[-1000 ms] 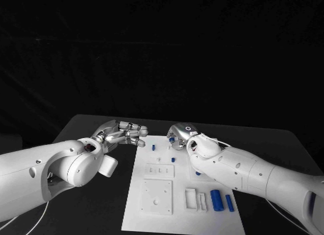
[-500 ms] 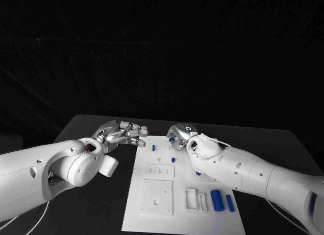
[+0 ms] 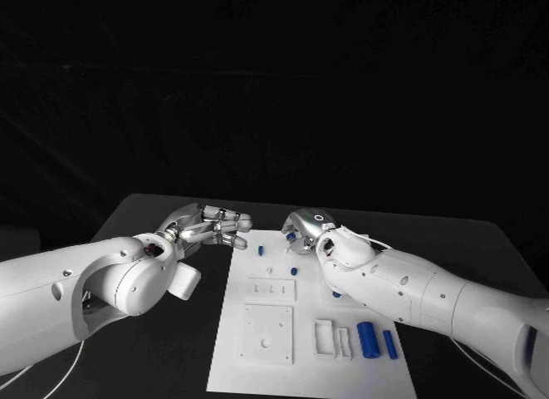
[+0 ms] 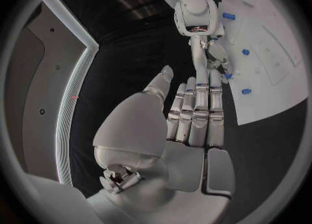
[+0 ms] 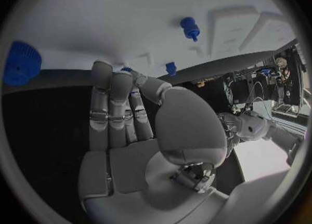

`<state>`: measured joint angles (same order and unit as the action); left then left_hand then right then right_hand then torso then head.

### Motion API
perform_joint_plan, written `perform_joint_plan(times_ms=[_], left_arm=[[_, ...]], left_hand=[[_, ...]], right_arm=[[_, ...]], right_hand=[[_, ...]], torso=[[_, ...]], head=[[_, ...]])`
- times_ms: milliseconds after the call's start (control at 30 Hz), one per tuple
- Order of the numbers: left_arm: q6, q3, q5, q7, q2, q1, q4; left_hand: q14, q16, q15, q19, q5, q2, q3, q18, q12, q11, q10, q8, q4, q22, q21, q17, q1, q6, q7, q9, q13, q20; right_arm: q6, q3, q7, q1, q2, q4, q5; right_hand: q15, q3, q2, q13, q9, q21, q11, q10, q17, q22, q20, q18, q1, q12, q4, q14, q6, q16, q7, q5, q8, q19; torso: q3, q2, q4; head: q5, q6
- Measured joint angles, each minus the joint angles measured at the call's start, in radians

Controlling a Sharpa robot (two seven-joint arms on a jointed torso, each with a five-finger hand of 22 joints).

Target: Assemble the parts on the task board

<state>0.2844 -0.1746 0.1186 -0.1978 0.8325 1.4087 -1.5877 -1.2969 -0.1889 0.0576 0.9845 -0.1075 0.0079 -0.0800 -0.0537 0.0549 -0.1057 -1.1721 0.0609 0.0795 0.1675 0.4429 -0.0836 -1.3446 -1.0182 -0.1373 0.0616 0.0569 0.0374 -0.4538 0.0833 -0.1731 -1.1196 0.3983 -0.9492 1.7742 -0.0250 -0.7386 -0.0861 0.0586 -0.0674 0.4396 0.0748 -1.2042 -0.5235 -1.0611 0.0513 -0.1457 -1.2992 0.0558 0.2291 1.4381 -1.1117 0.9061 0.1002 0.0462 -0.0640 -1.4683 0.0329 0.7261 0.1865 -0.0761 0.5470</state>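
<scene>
The white task board [image 3: 265, 370] lies in the middle of the table. Small blue pegs [image 3: 260, 249] [image 3: 293, 271] stand on its far half, and a thick blue cylinder [image 3: 368, 339] lies near its right edge beside a thinner one [image 3: 389, 344]. My right hand [image 3: 306, 229] hovers over the board's far edge, its thumb and fingertips closed around a small blue part [image 5: 125, 69]. My left hand [image 3: 214, 226] floats just left of the board's far corner. Its fingers [image 4: 198, 109] are straight and hold nothing.
White raised blocks [image 3: 331, 339] and a square plate [image 3: 267, 332] sit on the board's near half. A blue knob [image 5: 23, 63] and another peg [image 5: 189, 27] stand near my right hand. Black table [image 3: 166, 349] surrounds the board.
</scene>
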Motion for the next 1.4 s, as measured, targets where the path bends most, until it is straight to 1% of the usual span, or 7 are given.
perform_joint_plan(times_ms=[100, 333, 900, 967, 1133, 1300, 1400], left_arm=[[0.000, 0.000, 0.000, 0.000, 0.000, 0.000, 0.000], [-0.001, 0.000, 0.001, 0.001, -0.001, 0.000, 0.001], [-0.001, 0.000, 0.003, 0.007, -0.001, 0.001, 0.001], [-0.001, 0.000, 0.003, 0.008, -0.002, 0.001, 0.001], [-0.001, 0.000, 0.003, 0.009, -0.002, 0.001, 0.001], [-0.002, 0.000, 0.004, 0.010, -0.003, 0.001, 0.001], [-0.002, 0.000, 0.004, 0.011, -0.003, 0.001, 0.001]], left_hand=[[0.000, 0.000, 0.000, 0.000, 0.000, 0.000, 0.000, 0.000, 0.000, 0.000, 0.000, 0.000, 0.000, 0.000, 0.000, 0.000, 0.000, 0.000, 0.000, 0.000, 0.000, 0.000], [0.000, 0.000, 0.000, 0.000, 0.000, 0.000, 0.000, 0.000, 0.000, 0.000, 0.000, 0.000, 0.000, 0.000, 0.000, 0.000, 0.000, 0.000, 0.000, 0.000, 0.000, 0.000], [0.000, 0.000, 0.000, 0.000, 0.004, 0.000, 0.003, 0.000, 0.000, 0.000, 0.000, 0.000, -0.003, -0.002, 0.000, 0.000, 0.000, 0.000, 0.000, 0.000, 0.000, 0.000], [0.000, 0.000, 0.000, 0.000, 0.004, 0.000, 0.003, 0.000, 0.000, 0.000, 0.000, 0.000, -0.003, -0.002, 0.000, 0.000, 0.000, 0.000, 0.000, 0.000, 0.000, 0.000], [0.000, 0.000, 0.000, 0.000, 0.004, 0.000, 0.003, 0.000, 0.000, 0.000, 0.000, 0.000, -0.003, -0.002, 0.000, 0.000, 0.000, 0.000, 0.000, 0.000, 0.000, 0.000], [0.000, 0.000, 0.000, 0.000, 0.004, 0.000, 0.003, 0.000, 0.000, 0.000, 0.000, 0.000, -0.003, -0.003, 0.000, 0.000, 0.000, 0.000, 0.000, 0.000, 0.000, 0.000], [0.000, 0.000, 0.000, 0.000, 0.004, 0.000, 0.005, 0.000, 0.000, 0.000, 0.000, 0.000, -0.005, -0.003, 0.000, 0.000, 0.000, 0.004, -0.004, 0.000, 0.000, 0.000]], right_arm=[[-0.001, 0.000, 0.002, -0.001, -0.002, -0.001, 0.000], [0.005, 0.000, 0.005, -0.002, -0.002, -0.001, -0.001], [0.050, 0.003, 0.009, -0.009, -0.009, 0.011, -0.002], [0.055, 0.003, 0.010, -0.009, -0.010, 0.013, -0.002], [0.065, 0.002, 0.012, -0.007, -0.013, 0.019, -0.002], [0.072, 0.001, 0.013, -0.006, -0.014, 0.022, -0.004], [0.074, 0.001, 0.014, -0.006, -0.015, 0.024, -0.006]], right_hand=[[0.000, -0.003, 0.000, 0.000, 0.000, 0.000, -0.004, -0.003, 0.000, 0.000, 0.000, 0.000, 0.000, 0.000, 0.000, 0.000, 0.000, 0.000, 0.000, 0.000, 0.000, 0.000], [0.000, -0.003, 0.000, 0.000, 0.000, -0.004, -0.002, 0.007, 0.000, -0.003, 0.000, 0.000, 0.000, -0.002, 0.000, 0.000, 0.006, 0.000, -0.001, 0.000, 0.000, 0.000], [0.002, -0.006, -0.003, -0.001, 0.001, -0.012, 0.004, 0.027, 0.003, -0.005, -0.003, 0.001, 0.003, -0.003, 0.002, 0.002, 0.021, -0.004, -0.004, 0.000, 0.000, 0.004], [0.002, -0.007, -0.004, -0.001, 0.001, -0.016, 0.002, 0.045, 0.004, -0.005, -0.003, 0.001, 0.004, -0.003, 0.001, 0.002, 0.026, -0.004, -0.009, 0.000, 0.000, 0.004], [0.002, -0.009, -0.005, -0.002, 0.001, -0.016, 0.004, 0.058, 0.005, -0.005, -0.003, 0.001, 0.005, -0.004, 0.004, 0.002, 0.029, -0.004, -0.007, 0.000, 0.000, 0.004], [0.002, -0.064, -0.003, -0.002, 0.002, -0.016, 0.006, 0.077, 0.005, -0.009, -0.003, 0.002, 0.004, -0.003, 0.000, 0.002, 0.041, -0.004, -0.005, 0.000, 0.000, 0.004], [0.002, -0.079, 0.000, -0.002, 0.002, -0.016, 0.002, 0.081, 0.005, -0.011, -0.003, 0.002, 0.007, -0.002, -0.002, 0.002, 0.041, -0.004, -0.005, 0.000, 0.000, 0.004]], torso=[[0.0002, 0.000, 0.0003], [0.0008, 0.000, 0.0003], [0.0002, 0.000, -0.0003], [0.0002, 0.000, -0.0001], [0.0002, 0.000, -0.0001], [0.0002, 0.000, -0.0002], [0.0004, 0.000, -0.0001]], head=[[0.001, 0.000], [0.001, 0.001], [0.002, -0.001], [0.002, -0.001], [0.003, -0.002], [0.004, -0.002], [0.005, -0.002]])
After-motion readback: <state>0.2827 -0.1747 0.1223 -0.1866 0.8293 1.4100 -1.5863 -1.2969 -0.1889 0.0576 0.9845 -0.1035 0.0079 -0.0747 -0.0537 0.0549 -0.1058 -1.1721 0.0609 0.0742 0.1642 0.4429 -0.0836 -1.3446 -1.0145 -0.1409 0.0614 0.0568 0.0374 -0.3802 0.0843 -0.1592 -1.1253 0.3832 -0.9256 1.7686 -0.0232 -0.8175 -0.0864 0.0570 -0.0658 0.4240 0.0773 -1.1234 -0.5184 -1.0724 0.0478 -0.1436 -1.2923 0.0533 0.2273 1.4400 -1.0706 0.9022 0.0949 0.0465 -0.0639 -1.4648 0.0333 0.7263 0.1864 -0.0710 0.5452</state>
